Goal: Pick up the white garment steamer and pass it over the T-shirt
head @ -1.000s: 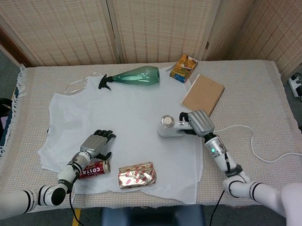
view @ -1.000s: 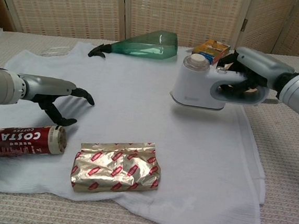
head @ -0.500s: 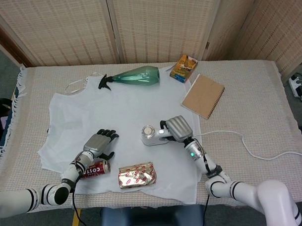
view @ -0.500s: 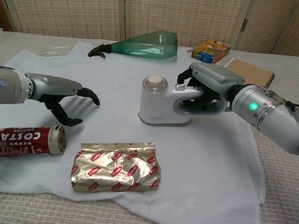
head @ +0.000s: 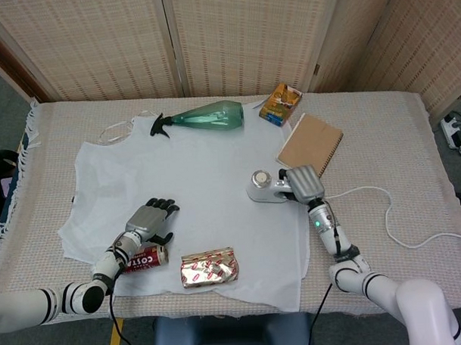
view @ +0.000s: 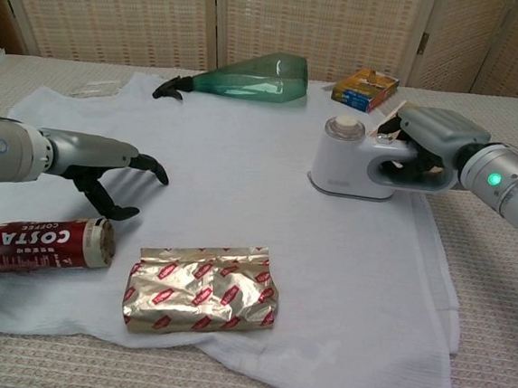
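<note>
The white garment steamer [head: 264,187] [view: 348,161] stands on the right part of the white T-shirt [head: 186,189] [view: 240,201], near its right edge. My right hand [head: 304,183] [view: 431,141] grips its handle from the right. A white cord [head: 391,227] trails off to the right across the table. My left hand [head: 149,220] [view: 115,177] rests on the T-shirt's front left part, fingers apart and curved down, holding nothing.
A red Costa can [head: 143,259] [view: 37,244] lies beside my left hand. A foil packet [head: 209,267] [view: 201,289] lies at the front. A green spray bottle [head: 206,117] [view: 242,76], a snack box [head: 280,103] [view: 366,87] and a brown notebook [head: 310,145] lie at the back.
My right hand carried the steamer left across the T-shirt and has now brought it back right, toward the shirt's right edge. The left hand barely shifted.
</note>
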Controlling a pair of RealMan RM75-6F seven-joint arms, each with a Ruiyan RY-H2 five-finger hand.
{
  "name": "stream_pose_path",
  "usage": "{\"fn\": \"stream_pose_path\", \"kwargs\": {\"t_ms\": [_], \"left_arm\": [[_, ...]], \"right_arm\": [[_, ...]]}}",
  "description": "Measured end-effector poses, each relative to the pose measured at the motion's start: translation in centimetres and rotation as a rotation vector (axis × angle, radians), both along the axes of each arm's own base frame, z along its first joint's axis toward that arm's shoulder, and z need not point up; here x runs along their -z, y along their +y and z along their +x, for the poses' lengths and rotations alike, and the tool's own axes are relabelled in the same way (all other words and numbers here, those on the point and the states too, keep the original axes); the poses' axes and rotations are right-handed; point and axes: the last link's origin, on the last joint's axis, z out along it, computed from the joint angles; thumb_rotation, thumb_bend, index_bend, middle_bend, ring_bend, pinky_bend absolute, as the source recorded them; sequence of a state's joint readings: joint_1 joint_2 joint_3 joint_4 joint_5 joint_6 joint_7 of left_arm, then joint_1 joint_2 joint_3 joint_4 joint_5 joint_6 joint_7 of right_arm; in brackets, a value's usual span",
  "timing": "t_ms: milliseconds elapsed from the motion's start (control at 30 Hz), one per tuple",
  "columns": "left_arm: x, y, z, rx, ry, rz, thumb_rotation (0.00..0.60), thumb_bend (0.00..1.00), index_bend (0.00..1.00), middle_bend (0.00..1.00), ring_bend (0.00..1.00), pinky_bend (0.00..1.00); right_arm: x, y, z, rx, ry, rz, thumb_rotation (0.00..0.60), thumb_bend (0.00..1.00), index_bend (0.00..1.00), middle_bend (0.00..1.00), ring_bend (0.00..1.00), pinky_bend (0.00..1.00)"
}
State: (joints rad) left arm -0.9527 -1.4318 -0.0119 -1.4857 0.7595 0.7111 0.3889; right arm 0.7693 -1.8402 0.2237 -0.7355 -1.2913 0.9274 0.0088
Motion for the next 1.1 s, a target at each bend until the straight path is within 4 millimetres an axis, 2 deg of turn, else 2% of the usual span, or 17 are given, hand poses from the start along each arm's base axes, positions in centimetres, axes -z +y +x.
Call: {"fn": "stream_pose_path", "kwargs": {"t_ms": [167,367,467,600,767,933,1100], "left_arm": [[0.0,0.0,-0.1,-0.002,-0.002,-0.001,0.448,0.48,0.16,0.07,0.00,0.00],[0.0,-0.1,-0.2,-0.004,-0.005,-0.002,0.448,0.48,0.16,0.07,0.00,0.00],[0.0,-0.2,-0.2,-0.004,-0.005,-0.001,0.451,0.48,0.16,0.07,0.00,0.00],[0.0,-0.1,-0.3,-0.005,-0.003,0.000,0.450,0.48,0.16,0.07,0.00,0.00],[0.0,-0.1,-0.3,-0.005,-0.001,0.001,0.451,0.48,0.16,0.07,0.00,0.00],[0.0,-0.1,-0.3,-0.007,-0.001,0.001,0.454,0.48,0.16,0.07,0.00,0.00],[0.0,-0.1,-0.4,-0.006,0.000,0.003,0.451,0.48,0.16,0.07,0.00,0.00]], "right_arm": [[-1.6,-0.1,-0.8,0.006,-0.035,-0.036,0.600,0.66,0.72,0.81,0.87,0.92],[-2.3,0.7,1.1,-0.055,-0.119,-0.029,0.600,0.66,0.71,0.81,0.87,0.92],[-1.7,1.4,2.8,-0.092,-0.165,0.006,0.600,0.66,0.71,0.81,0.87,0.92],[0.4,2.4,5.3,-0.141,-0.190,0.070,0.600,0.66,0.71,0.81,0.87,0.92],[3.1,3.3,6.9,-0.166,-0.185,0.131,0.600,0.66,0.71,0.81,0.87,0.92],[4.0,3.2,6.5,-0.175,-0.126,0.135,0.600,0.66,0.71,0.81,0.87,0.92],[3.4,2.3,4.8,-0.151,-0.063,0.094,0.600,0.66,0.71,0.81,0.87,0.92]]}}
